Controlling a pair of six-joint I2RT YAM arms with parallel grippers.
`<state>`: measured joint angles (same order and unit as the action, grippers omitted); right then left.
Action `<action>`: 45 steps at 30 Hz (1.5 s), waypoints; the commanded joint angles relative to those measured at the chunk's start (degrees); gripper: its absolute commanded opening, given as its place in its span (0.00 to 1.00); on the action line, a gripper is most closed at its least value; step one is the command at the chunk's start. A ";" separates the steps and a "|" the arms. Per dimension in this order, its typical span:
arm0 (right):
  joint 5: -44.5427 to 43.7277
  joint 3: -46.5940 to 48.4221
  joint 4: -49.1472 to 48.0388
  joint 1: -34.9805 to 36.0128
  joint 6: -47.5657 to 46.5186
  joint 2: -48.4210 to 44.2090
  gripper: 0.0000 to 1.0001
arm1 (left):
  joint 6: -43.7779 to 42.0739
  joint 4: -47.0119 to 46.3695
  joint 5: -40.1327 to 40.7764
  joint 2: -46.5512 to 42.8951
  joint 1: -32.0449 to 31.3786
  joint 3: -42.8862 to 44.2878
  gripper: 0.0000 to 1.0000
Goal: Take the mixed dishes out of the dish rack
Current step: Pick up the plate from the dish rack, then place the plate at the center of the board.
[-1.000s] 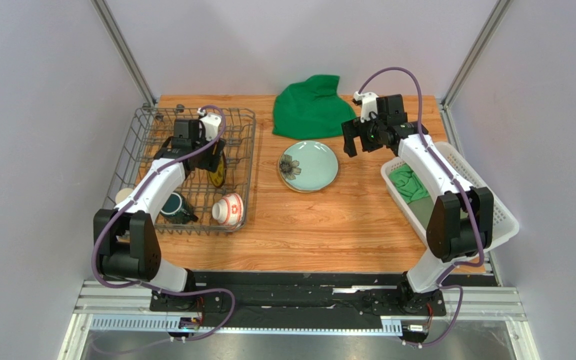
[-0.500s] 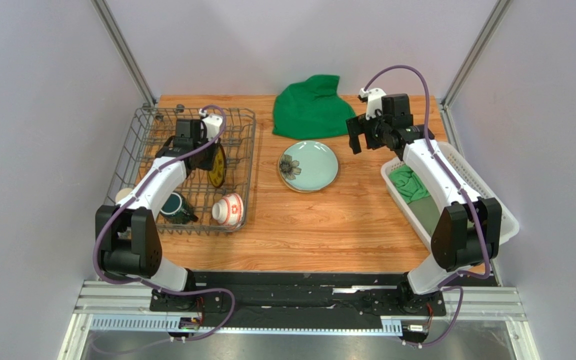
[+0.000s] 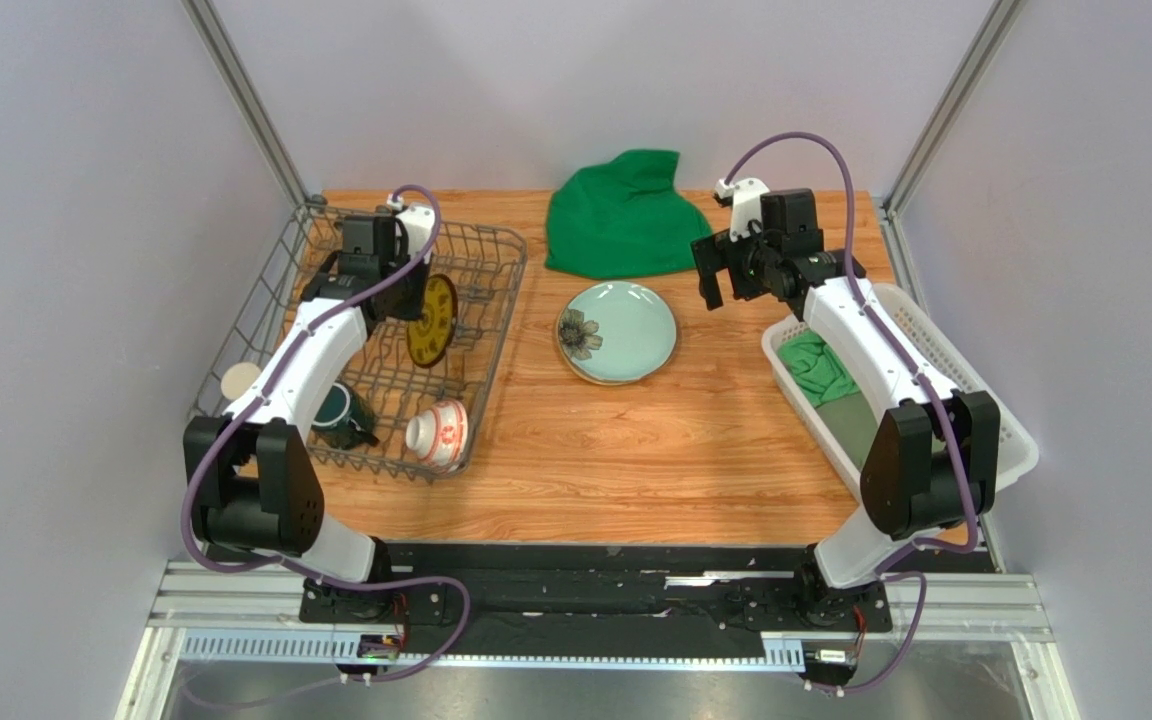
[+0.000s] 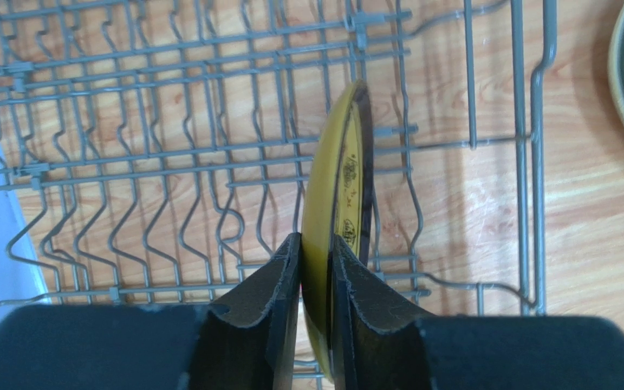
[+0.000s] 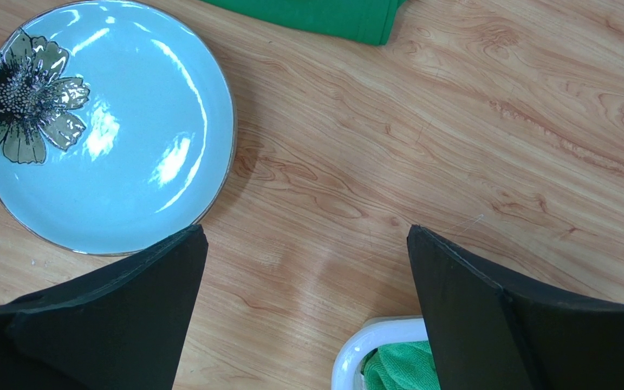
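The grey wire dish rack [image 3: 495, 321] stands at the left of the table, skewed. My left gripper [image 3: 412, 299] is shut on the rim of the small yellow-and-dark plate [image 3: 434, 318], which stands on edge among the prongs. In the left wrist view both fingers [image 4: 279, 284] press the yellow plate [image 4: 340, 162] over the rack's wires [image 4: 534, 162]. A red-and-white bowl [image 3: 438, 432], a dark teal mug [image 3: 339, 414] and a beige cup [image 3: 241, 381] lie in the rack's near end. The pale green floral plate [image 3: 618, 332] [image 5: 104, 130] lies on the wood. My right gripper [image 3: 728, 270] [image 5: 307, 309] hangs open and empty to its right.
A crumpled green cloth [image 3: 624, 212] lies at the back middle. A white lattice basket [image 3: 973, 405] with a green cloth [image 3: 815, 368] inside stands at the right edge; its corner [image 5: 372, 337] shows below my right gripper. Metal frame posts rise at both back corners.
My left gripper has shut on the yellow plate and pulled back and up, and the rack has skewed with its near end swung left. The right gripper has drawn slightly right, staying open.
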<state>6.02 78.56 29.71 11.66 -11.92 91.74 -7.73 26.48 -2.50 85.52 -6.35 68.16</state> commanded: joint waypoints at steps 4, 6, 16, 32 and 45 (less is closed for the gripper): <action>-0.92 -0.25 -1.94 -0.15 -1.09 0.28 0.99 | 4.56 3.93 0.74 -1.49 -0.07 7.59 0.00; -0.75 -0.25 -1.94 -0.15 -1.17 0.28 0.99 | 4.48 4.11 0.92 -2.11 -0.07 8.04 0.00; 14.24 0.27 -0.54 -0.15 1.28 -1.74 0.99 | 3.16 2.18 -8.29 -9.57 -0.07 8.22 0.00; 26.32 0.45 0.52 -0.15 2.43 -3.68 0.97 | 7.46 -1.16 -30.62 -9.32 -4.89 9.54 0.00; 25.62 -1.22 -0.89 -0.23 2.69 -6.05 0.97 | 12.38 -6.00 -35.46 8.60 -10.52 16.56 0.00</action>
<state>31.11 77.93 30.57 11.55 -9.30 88.73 1.91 25.96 -34.70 89.95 -15.31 80.12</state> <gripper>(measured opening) 0.970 0.033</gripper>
